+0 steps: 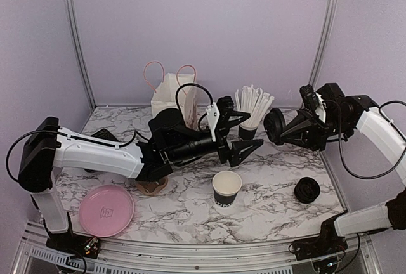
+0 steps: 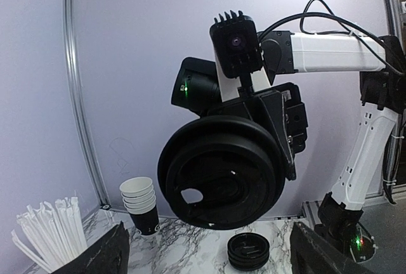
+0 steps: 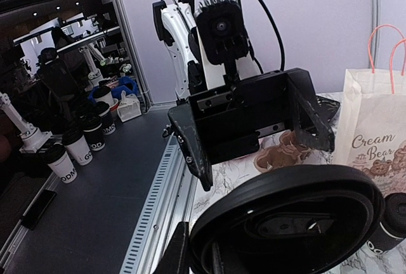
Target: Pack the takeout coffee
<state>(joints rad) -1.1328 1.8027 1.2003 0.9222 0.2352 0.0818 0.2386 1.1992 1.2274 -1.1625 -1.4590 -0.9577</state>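
The takeout coffee cup (image 1: 226, 188), black with a cream inside, stands open and without a lid on the marble table (image 1: 266, 210) at front centre. Its round black lid (image 1: 274, 127) hangs in the air on edge, with my right gripper (image 1: 279, 128) shut on it. That lid (image 2: 222, 172) shows in the middle of the left wrist view and the lower right wrist view (image 3: 285, 223). My left gripper (image 1: 254, 130) is held open above the table, pointing at the lid from a short gap away, nothing between its fingers (image 2: 95, 255). The right wrist view faces the open left gripper (image 3: 263, 160).
A black cup of white straws (image 1: 252, 110) and a paper bag (image 1: 172, 96) with pink handles stand at the back. A short stack of black lids (image 1: 307, 189) lies front right. A pink plate (image 1: 106, 209) lies front left. Nested cups (image 2: 139, 203) stand behind the lids.
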